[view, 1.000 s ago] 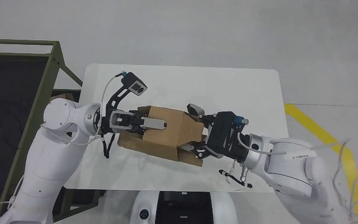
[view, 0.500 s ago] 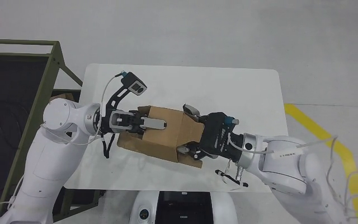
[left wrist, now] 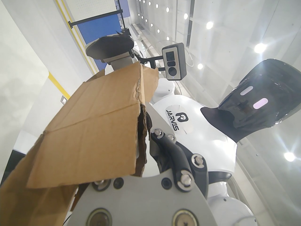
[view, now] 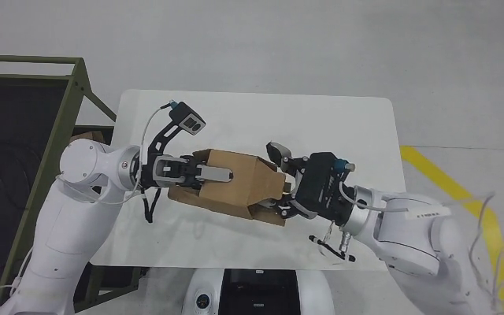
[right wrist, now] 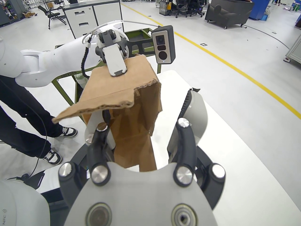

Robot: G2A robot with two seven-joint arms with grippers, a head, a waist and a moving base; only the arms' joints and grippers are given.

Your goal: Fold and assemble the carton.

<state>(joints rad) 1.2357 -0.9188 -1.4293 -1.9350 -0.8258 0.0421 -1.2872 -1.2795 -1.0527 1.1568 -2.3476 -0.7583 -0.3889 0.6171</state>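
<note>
A brown cardboard carton [view: 240,187] is held half-formed above the middle of the white table [view: 354,126], its end flaps loose. My left gripper [view: 219,174] is shut on the carton's top panel, with one light finger [right wrist: 116,63] flat on the outside; the carton [left wrist: 94,128] hides its other finger. My right gripper [view: 272,181] stands open at the opposite end. One of its fingers [right wrist: 97,128] reaches under the ragged top flap into the carton [right wrist: 131,90], and the other finger [right wrist: 194,111] stays outside, apart from the side wall.
A green metal rack [view: 47,87] stands off the table's left side, close behind my left arm. The table's front edge [view: 260,266] runs just below the carton and both arms.
The right gripper pushed in toward the carton's end, then drew back slightly to the right. The carton shifted a little with it. The left gripper kept its hold in place.
</note>
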